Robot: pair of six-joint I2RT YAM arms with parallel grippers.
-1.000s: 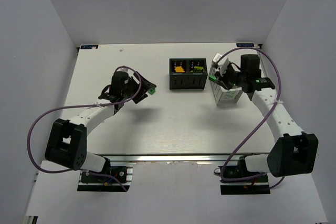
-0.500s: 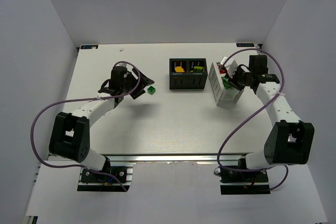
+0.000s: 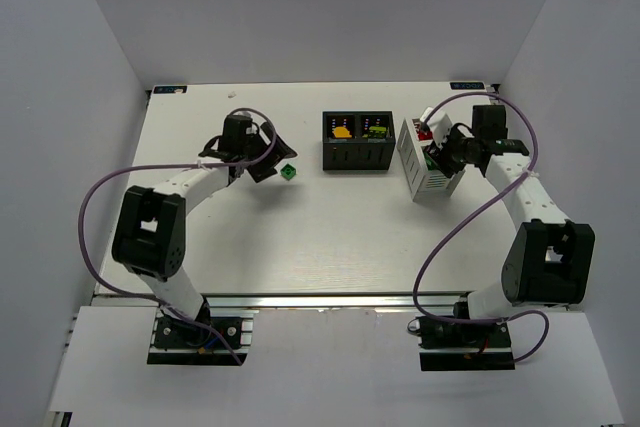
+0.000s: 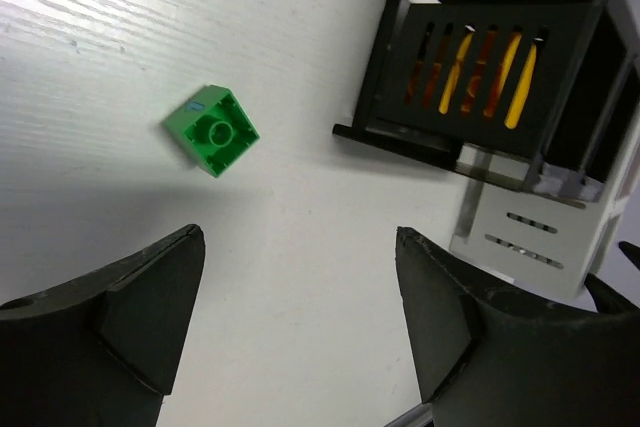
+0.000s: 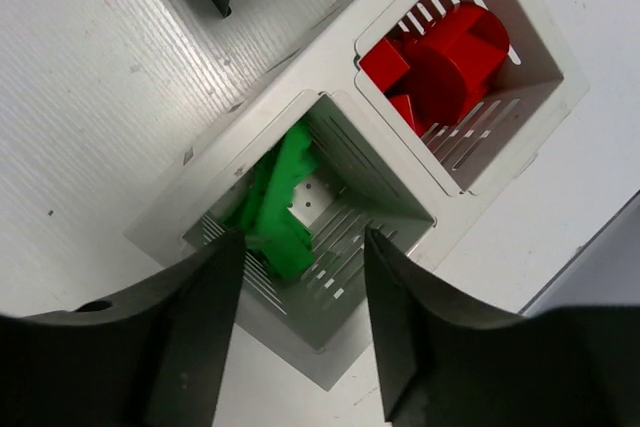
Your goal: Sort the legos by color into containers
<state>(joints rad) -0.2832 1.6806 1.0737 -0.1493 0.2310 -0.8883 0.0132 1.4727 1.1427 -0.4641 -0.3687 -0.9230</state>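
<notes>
Left gripper (image 4: 300, 317) is coming down toward green brick (image 4: 212, 131), which lies loose on table (image 3: 300, 247) ahead of its open jaws, black box (image 4: 490, 77) near beyond; right gripper (image 5: 300, 297), jaws parted, hangs over white basket (image 5: 330, 97), above its green bricks (image 5: 285, 217).

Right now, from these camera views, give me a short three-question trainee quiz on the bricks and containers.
1. True or false: the left gripper holds the small green plastic brick.
2. In the white slatted basket, the compartment beside the green pieces holds: A red pieces, B orange pieces, C nothing.
3. Which container holds the yellow pieces?
Key: 1 false; 2 A; 3 the black two-compartment box.
</notes>
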